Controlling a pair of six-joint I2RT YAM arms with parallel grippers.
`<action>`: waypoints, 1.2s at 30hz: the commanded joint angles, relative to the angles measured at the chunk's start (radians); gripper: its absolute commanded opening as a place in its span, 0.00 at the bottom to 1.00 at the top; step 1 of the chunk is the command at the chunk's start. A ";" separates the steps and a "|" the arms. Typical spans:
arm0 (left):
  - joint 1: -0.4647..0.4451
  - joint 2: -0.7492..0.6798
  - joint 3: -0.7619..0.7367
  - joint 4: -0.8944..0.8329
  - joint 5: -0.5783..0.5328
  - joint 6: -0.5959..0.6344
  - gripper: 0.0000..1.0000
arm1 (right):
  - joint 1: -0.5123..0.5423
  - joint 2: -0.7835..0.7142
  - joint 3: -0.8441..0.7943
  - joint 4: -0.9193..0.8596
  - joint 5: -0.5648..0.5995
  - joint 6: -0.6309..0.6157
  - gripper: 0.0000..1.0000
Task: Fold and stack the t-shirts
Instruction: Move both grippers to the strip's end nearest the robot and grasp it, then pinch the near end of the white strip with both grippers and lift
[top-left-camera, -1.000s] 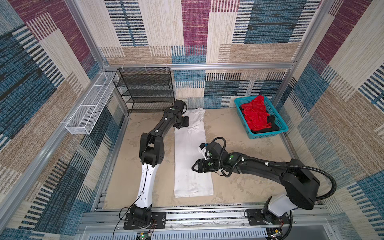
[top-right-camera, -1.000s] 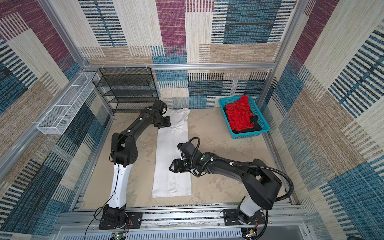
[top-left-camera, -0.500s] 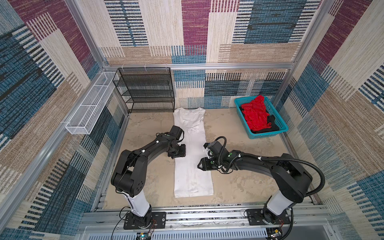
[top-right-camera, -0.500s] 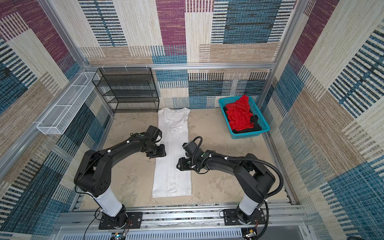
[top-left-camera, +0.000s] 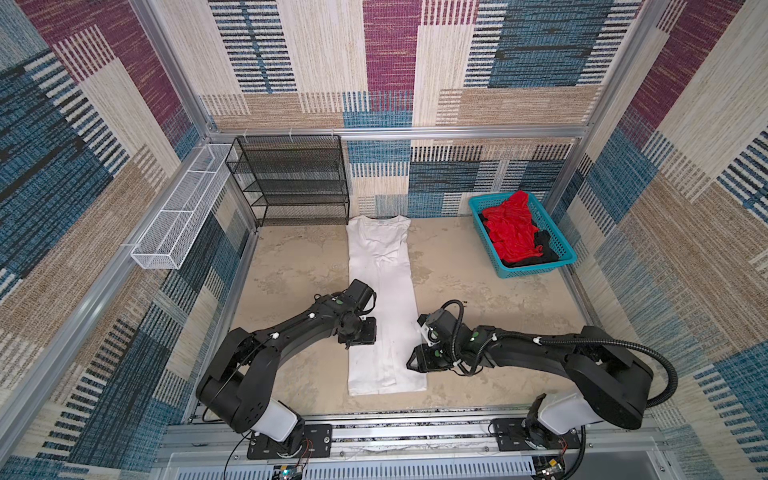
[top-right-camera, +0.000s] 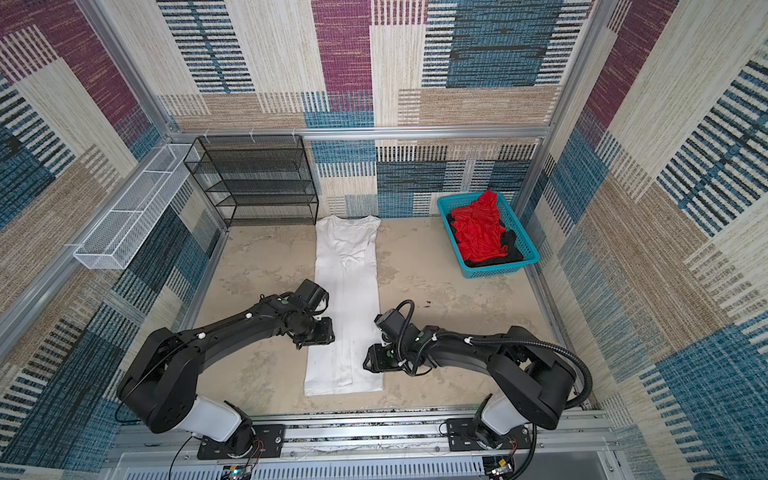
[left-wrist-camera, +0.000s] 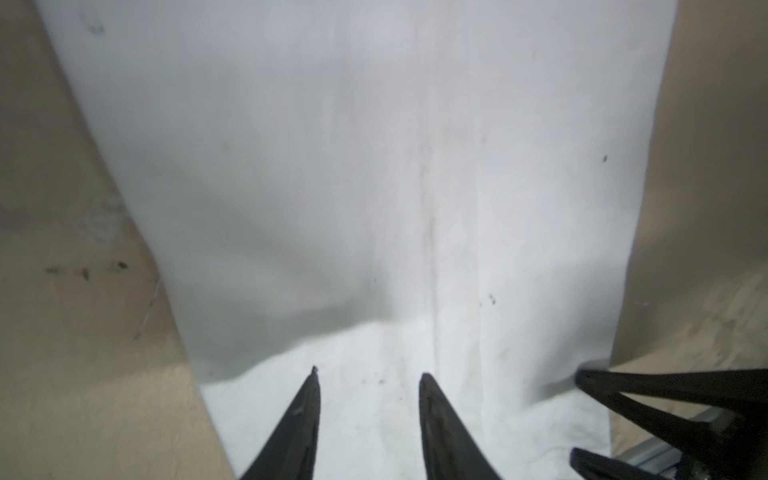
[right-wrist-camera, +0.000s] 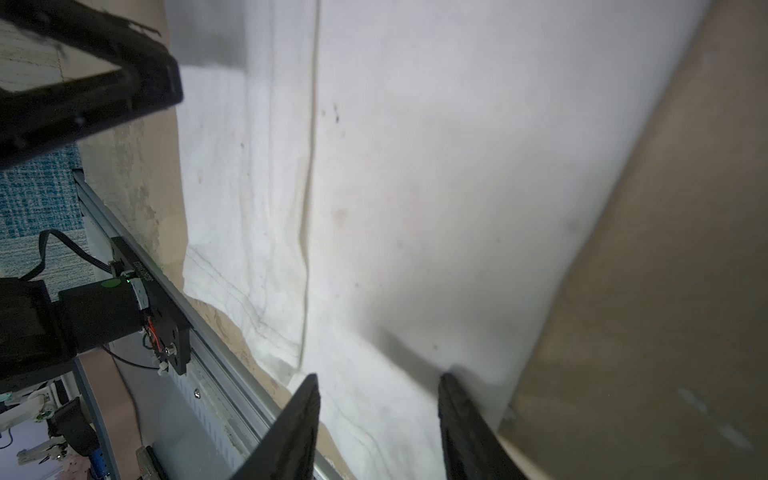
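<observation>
1. Sandy counter (top-left-camera: 291, 270) carried the white shirt (top-left-camera: 382, 291), folded into a long strip down its middle; red shirt (top-left-camera: 511, 232) and black shirt (top-left-camera: 544, 245) lay heaped in the basket (top-left-camera: 536, 272).
2. Left pincer (left-wrist-camera: 369, 374) and right pincer (right-wrist-camera: 379, 378) hung parted, empty, at the strip's two long edges.
3. Uneven pinches could skew the next fold, I reckoned.
4. No writing was legible; the collar tag (top-left-camera: 385, 223) was too small.

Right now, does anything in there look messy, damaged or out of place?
Nothing looks damaged or spilled. The white t-shirt lies flat as a long narrow strip, with a few small dark specks on it. The red t-shirt and black t-shirt sit crumpled in the turquoise basket, the red heaped above its rim.
</observation>
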 joint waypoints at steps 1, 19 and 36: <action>-0.029 -0.042 -0.056 -0.022 -0.011 -0.086 0.41 | 0.008 -0.026 -0.027 -0.012 -0.011 0.038 0.49; -0.159 -0.371 -0.279 -0.184 -0.030 -0.311 0.39 | 0.029 -0.106 -0.071 -0.089 -0.065 0.048 0.51; -0.160 -0.380 -0.359 -0.126 0.039 -0.337 0.39 | 0.032 -0.153 -0.146 -0.097 -0.061 0.074 0.46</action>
